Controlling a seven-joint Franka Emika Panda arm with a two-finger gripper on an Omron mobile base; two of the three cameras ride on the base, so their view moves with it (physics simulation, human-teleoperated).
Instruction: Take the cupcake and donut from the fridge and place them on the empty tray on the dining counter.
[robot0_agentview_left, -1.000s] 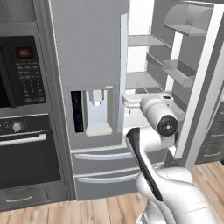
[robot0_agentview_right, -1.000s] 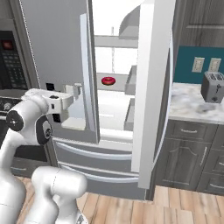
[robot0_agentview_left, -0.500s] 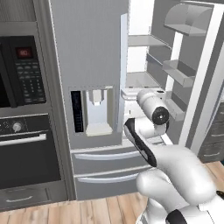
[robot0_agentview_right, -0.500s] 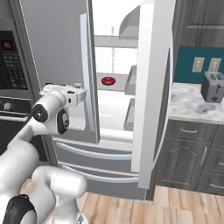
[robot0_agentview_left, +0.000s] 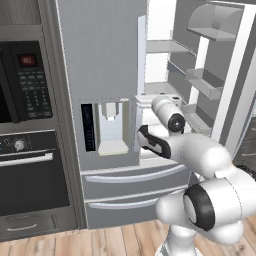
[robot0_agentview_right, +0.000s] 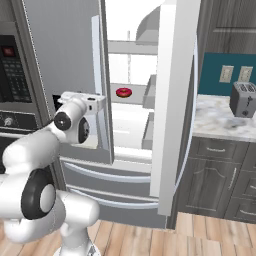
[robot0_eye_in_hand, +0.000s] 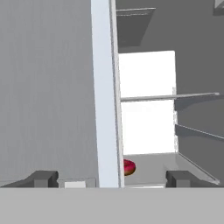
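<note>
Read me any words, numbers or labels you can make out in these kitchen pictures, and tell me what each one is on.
Red digits on the microwave display: too blurred to read.
Keypad markings below that display: too small to read.
Fridge, its water dispenser, toaster: no text visible.

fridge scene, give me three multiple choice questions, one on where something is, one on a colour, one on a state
1. Where is the donut?
A. on a white shelf inside the fridge
B. on the marble counter by the toaster
C. on the floor

2. What colour is the donut's glaze?
A. blue
B. red-pink
C. white

3. How stand the gripper and the fridge's right door?
A. gripper shut, door closed
B. gripper holding the donut, door open
C. gripper open and empty, door open

Answers:
1 A, the right base view shows it lying on an inner shelf.
2 B, it shows glossy red-pink in the right base view and the hand view.
3 C, the hand view shows the fingertips wide apart with nothing between them, and the door stands swung out.
</note>
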